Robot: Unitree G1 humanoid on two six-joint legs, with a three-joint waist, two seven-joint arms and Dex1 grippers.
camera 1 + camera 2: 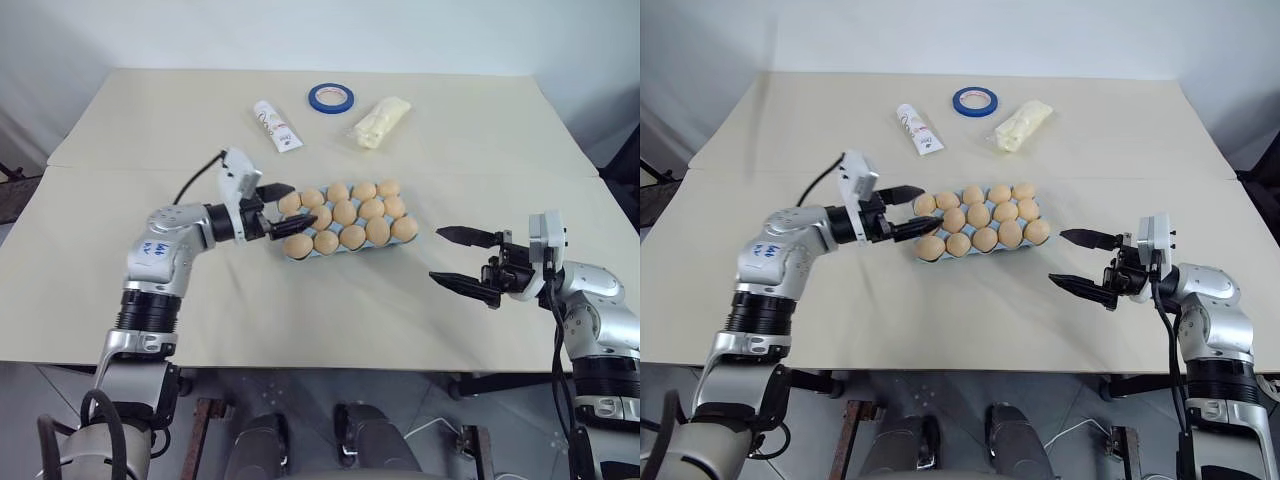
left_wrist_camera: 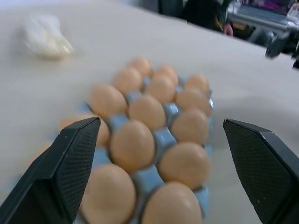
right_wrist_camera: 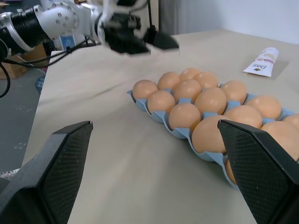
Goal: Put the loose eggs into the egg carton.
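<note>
Beige tabletop (image 1: pixel 330 310), mid-surface: one blue egg carton (image 1: pixel 296 255) holding fifteen eggs (image 1: pixel 345 212). Behind carton: one tube (image 1: pixel 277 126), one blue tape ring (image 1: pixel 331 97), one clear bag (image 1: pixel 380 121). Left claw (image 1: pixel 288 205) wide at carton's end; right claw (image 1: pixel 462 259) wide, empty, apart from carton.

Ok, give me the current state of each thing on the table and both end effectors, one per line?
Egg carton: lidless, flat on table, every visible cup filled.
Eggs: seated in cups, none loose on table.
Left end effector: open, at carton's end, holding nothing.
Right end effector: open, empty, apart from carton.
Tube: lying flat.
Tape ring: lying flat.
Plastic bag: lying, untouched.
</note>
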